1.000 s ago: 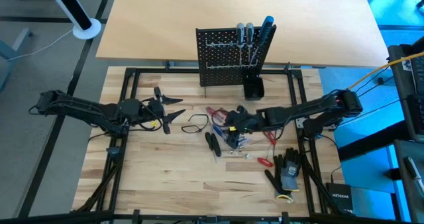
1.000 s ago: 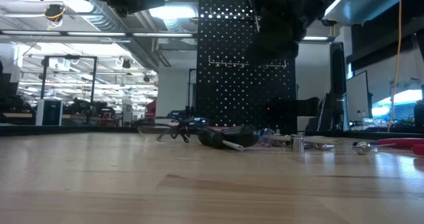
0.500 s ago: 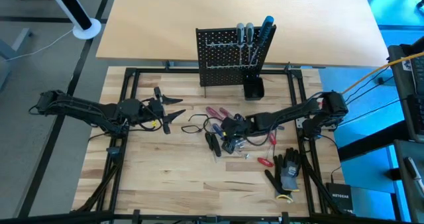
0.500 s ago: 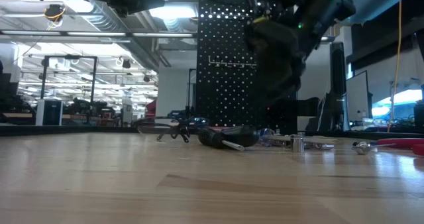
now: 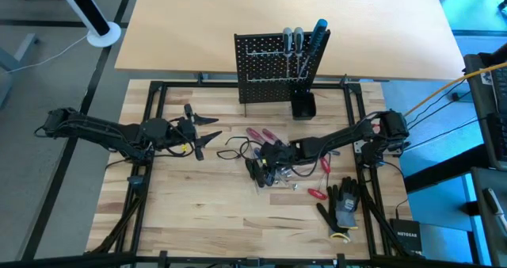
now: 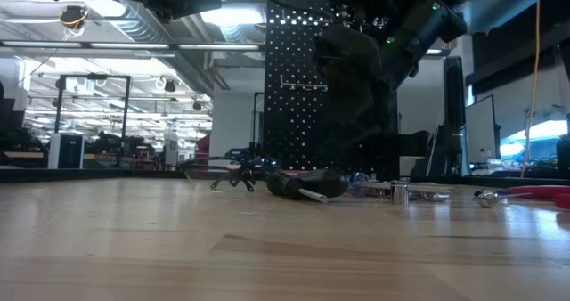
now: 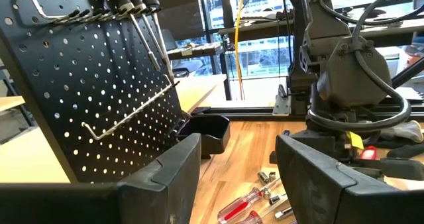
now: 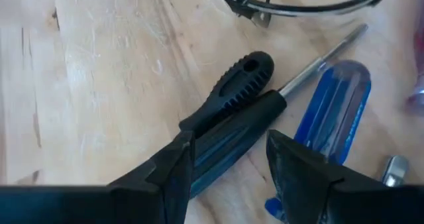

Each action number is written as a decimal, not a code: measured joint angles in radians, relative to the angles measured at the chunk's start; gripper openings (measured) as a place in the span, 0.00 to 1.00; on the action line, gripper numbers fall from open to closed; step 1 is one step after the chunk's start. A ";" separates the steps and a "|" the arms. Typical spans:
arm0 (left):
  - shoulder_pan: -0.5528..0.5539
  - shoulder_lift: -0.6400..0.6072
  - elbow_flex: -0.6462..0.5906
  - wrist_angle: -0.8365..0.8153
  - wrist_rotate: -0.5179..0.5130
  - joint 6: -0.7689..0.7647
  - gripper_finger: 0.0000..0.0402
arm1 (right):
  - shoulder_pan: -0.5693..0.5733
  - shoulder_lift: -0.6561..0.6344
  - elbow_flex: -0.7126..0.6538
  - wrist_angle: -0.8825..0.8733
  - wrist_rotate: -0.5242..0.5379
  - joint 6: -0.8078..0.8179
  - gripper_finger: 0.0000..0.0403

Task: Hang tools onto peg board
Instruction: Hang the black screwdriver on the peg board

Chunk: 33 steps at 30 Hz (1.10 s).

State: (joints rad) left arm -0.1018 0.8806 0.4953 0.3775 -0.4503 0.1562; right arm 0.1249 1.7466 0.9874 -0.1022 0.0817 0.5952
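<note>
The peg board [image 5: 269,68] stands upright at the far middle, with several screwdrivers [image 5: 305,42] hanging at its upper right. Loose tools lie in a pile [image 5: 273,161] at the table's centre. My right gripper [image 8: 232,144] is open and slants down over the pile. Its fingers stand on either side of a black-and-blue screwdriver handle [image 8: 225,141] that lies flat on the wood; I see no touch. A clear blue screwdriver [image 8: 334,108] and a ribbed black handle [image 8: 238,78] lie beside it. My left gripper [image 5: 207,132] waits open at the left, pointing level to the right across the table.
A small black cup [image 5: 303,105] stands at the board's near right foot. Black gloves [image 5: 344,204] lie near the right front. Red-handled screwdrivers [image 5: 257,133] and small metal bits [image 6: 401,192] are scattered around the pile, and a thin black-rimmed pair of glasses [image 6: 227,172] lies to its left.
My right gripper has come down and moved toward the table's left and near edge. It has gone from above the pile's right side to low over the black-and-blue handle, rolling a little. The tools and my left arm have kept still.
</note>
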 joint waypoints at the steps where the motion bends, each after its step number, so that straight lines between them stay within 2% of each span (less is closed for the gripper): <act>1: 0.000 0.000 0.000 0.000 0.000 0.000 0.46 | 0.000 0.000 0.000 0.000 -0.001 0.002 0.46; 6: 0.000 0.000 0.000 -0.001 0.000 0.000 0.46 | 0.013 0.000 0.000 0.012 -0.023 0.008 0.46; 10: 0.000 0.000 0.000 -0.001 0.000 0.000 0.46 | 0.042 0.000 0.000 0.096 -0.033 -0.015 0.46; 16: 0.000 0.000 0.000 -0.001 0.000 0.000 0.46 | 0.054 0.008 0.001 0.199 0.002 -0.030 0.46; 22: 0.000 0.000 0.000 -0.001 0.000 -0.002 0.46 | 0.068 0.058 0.014 0.294 -0.082 -0.077 0.46; 29: 0.000 0.000 0.000 -0.001 0.000 -0.003 0.46 | 0.066 0.159 0.134 0.169 -0.093 -0.078 0.46; 33: 0.000 0.000 0.000 -0.002 0.000 -0.003 0.46 | 0.065 0.184 0.206 -0.023 0.003 -0.063 0.46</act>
State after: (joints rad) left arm -0.1020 0.8806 0.4953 0.3756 -0.4503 0.1534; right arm 0.1898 1.9307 1.1933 -0.1247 0.0850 0.5321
